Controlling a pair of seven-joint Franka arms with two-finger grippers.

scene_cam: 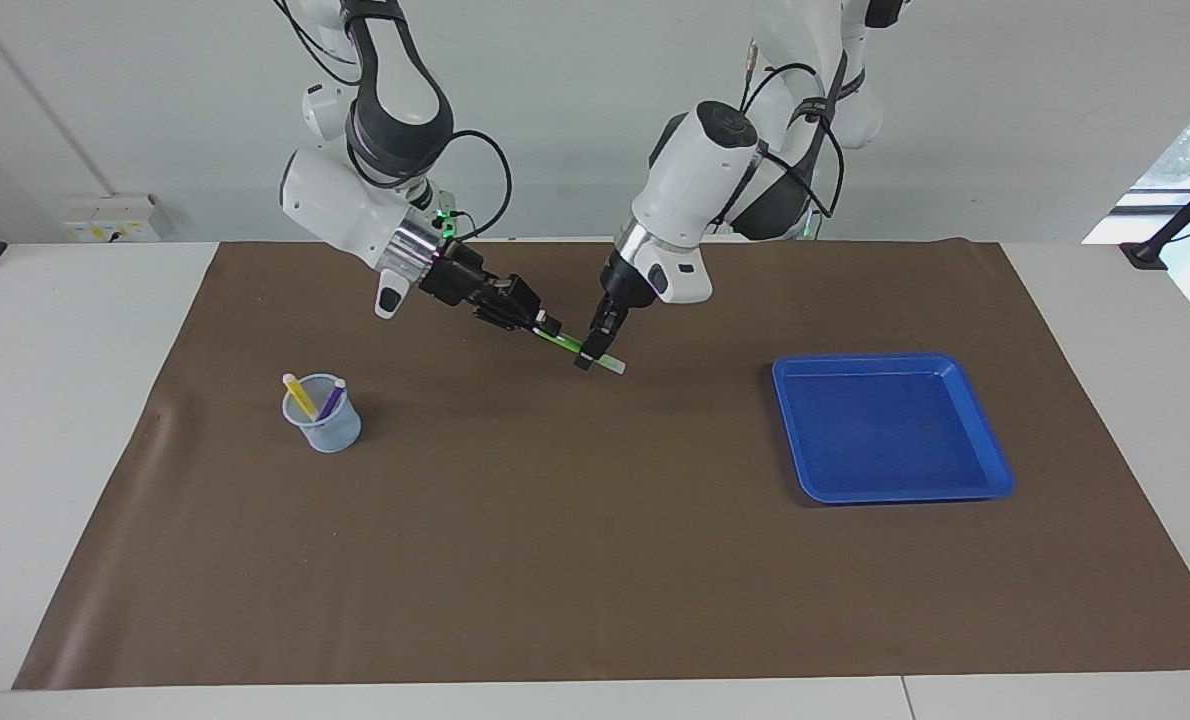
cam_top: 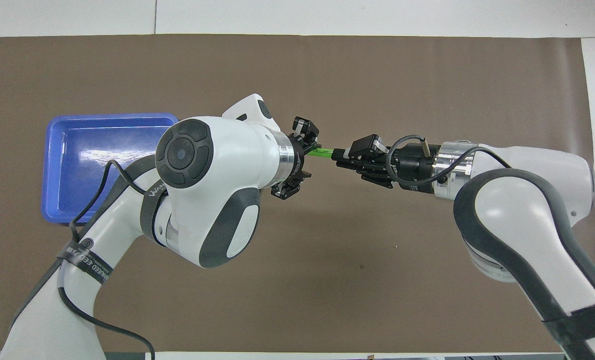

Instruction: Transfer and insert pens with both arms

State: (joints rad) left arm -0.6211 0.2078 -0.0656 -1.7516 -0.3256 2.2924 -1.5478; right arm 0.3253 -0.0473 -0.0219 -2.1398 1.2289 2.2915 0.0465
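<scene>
A brown paper mat (scene_cam: 595, 560) covers the white table (scene_cam: 55, 400) below a pale wall. Over the mat's middle, the right gripper (scene_cam: 545, 328) pinches the slim bright green pen (scene_cam: 565, 345); the left gripper (scene_cam: 598, 350), tilted steeply down, has spread fingers around its capped end.
</scene>
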